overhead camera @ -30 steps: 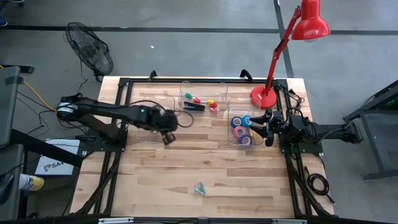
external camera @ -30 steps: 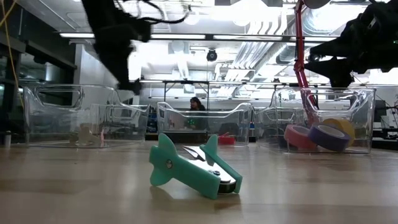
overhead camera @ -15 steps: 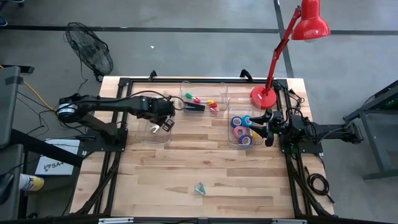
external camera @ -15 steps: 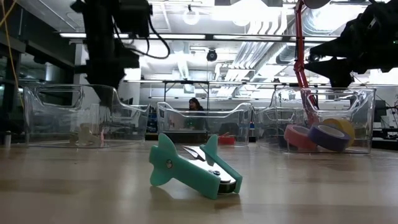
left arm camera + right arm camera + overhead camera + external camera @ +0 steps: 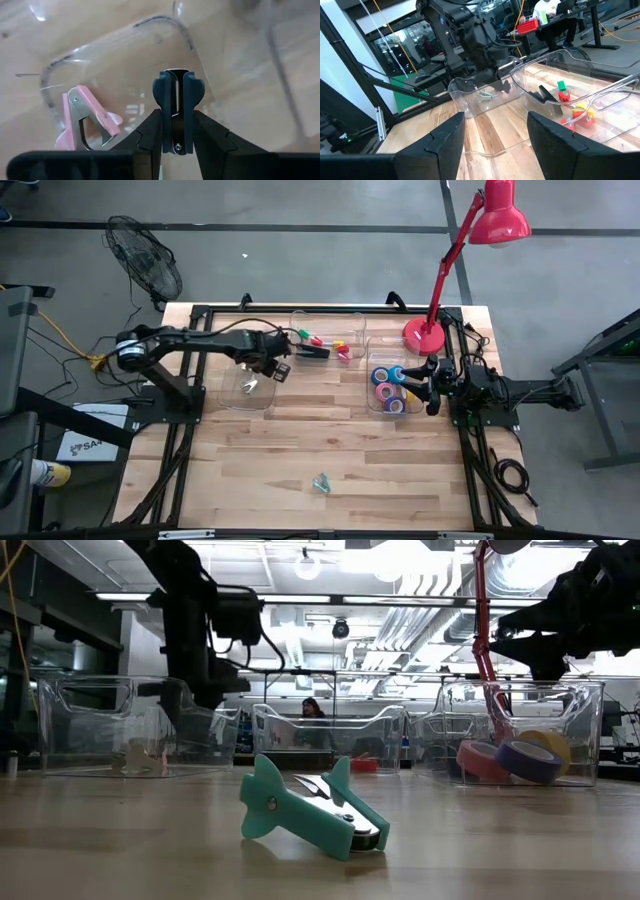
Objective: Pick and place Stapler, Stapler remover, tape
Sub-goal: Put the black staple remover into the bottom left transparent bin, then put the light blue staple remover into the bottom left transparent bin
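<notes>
my left gripper (image 5: 176, 129) is shut tight on a blue staple remover (image 5: 177, 92), up over the left bin (image 5: 230, 402). i think the job now is to drop it in. it looks close to the bin's edge, so i'd move it more to the middle, go down slow, then let go w/o hitting the wall.

the left bin has a pink staple remover (image 5: 82, 120) in it already. the middle bin (image 5: 296, 320) has the black stapler (image 5: 312, 352) & some small bright bits. the right bin (image 5: 369, 405) has the tape rolls (image 5: 388, 390). a teal staple remover (image 5: 310, 810) lies alone on the table (image 5: 300, 440), not picked yet.

the right gripper (image 5: 495, 145) waits half open by the tape bin, holding nothing.
</notes>
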`<state>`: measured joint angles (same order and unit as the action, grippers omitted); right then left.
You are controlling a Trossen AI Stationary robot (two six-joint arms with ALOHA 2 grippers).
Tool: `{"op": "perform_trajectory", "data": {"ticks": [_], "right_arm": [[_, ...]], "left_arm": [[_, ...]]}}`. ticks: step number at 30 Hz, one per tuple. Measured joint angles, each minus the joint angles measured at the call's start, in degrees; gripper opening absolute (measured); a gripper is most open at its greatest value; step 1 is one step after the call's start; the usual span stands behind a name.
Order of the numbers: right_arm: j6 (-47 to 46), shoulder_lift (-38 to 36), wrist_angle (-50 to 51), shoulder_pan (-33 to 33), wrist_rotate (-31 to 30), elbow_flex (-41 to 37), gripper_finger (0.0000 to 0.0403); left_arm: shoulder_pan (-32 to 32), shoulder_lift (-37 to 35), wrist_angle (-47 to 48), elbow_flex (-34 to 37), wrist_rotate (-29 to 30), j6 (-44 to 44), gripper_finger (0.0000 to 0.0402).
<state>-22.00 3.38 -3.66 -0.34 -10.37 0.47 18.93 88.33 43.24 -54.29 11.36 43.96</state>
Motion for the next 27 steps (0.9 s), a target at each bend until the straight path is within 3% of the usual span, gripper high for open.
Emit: {"op": "perform_trajectory", "data": {"ticks": [10,27], "right_arm": [[0.0,0.0,0.0,0.0,0.0,0.0,0.0206],[0.0,0.0,0.0,0.0,0.0,0.0,0.0206]], "left_arm": [[0.2,3.5,0.1,0.0,0.1,2.9,0.0100],[-1.9,2.1,2.2,0.0,5.3,5.4,0.0233]]}}
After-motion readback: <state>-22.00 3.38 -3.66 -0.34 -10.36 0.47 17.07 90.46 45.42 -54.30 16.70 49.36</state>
